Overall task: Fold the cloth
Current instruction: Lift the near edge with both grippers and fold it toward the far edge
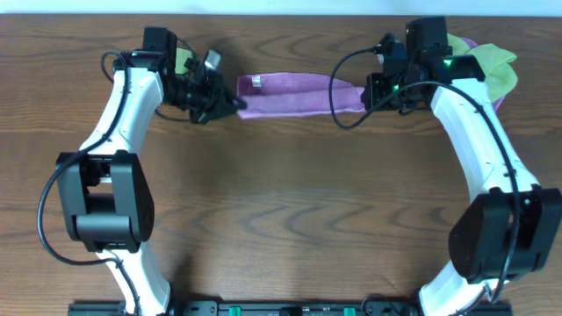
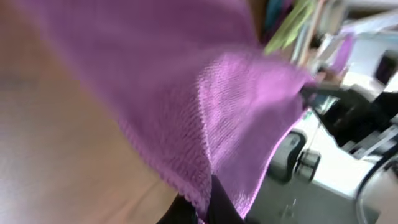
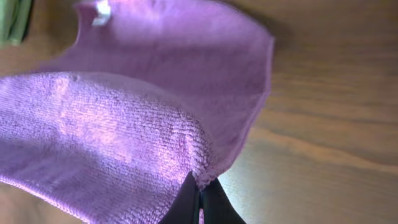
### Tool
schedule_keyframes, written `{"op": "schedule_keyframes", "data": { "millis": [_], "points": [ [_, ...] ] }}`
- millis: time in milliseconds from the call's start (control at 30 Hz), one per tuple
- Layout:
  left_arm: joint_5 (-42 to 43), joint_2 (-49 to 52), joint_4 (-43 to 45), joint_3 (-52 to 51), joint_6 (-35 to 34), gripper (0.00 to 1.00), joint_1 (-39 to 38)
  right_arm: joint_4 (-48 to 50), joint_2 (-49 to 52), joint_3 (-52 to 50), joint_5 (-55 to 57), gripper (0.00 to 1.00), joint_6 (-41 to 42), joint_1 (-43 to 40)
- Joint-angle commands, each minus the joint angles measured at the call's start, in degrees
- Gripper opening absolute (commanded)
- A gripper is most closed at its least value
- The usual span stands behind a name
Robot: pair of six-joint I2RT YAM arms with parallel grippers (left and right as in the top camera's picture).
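A purple cloth (image 1: pixel 294 95) is stretched as a folded strip between my two grippers near the table's far edge. My left gripper (image 1: pixel 235 104) is shut on the cloth's left end; in the left wrist view the cloth (image 2: pixel 217 106) hangs from the jaws (image 2: pixel 202 208). My right gripper (image 1: pixel 367 98) is shut on the cloth's right end; in the right wrist view the jaws (image 3: pixel 200 199) pinch a corner of the cloth (image 3: pixel 124 124), and a small white label (image 3: pixel 101 11) shows at its far edge.
A yellow-green cloth (image 1: pixel 492 66) lies on another purple cloth (image 1: pixel 465 44) at the far right behind the right arm. A bit of green (image 1: pixel 182 61) shows behind the left arm. The wooden table (image 1: pixel 290 219) spreads toward the front.
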Motion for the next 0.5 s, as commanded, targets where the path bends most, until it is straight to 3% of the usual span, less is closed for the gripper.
{"op": "schedule_keyframes", "data": {
  "millis": [0,167,467],
  "points": [
    [-4.00,0.13,-5.05,0.28,12.81,0.06,0.28,-1.14,0.26,-3.30,-2.34,0.01,-3.04,0.96],
    [-7.30,0.13,-11.13,-0.52,17.94,0.06,0.13,-0.02,0.20,-11.30,-4.37,0.02,-2.99,1.33],
    [-7.48,0.13,-11.45,-9.90,20.81,0.06,-1.01,1.84,-0.63,-18.21,-5.29,0.01,-3.65,1.73]
  ]
}}
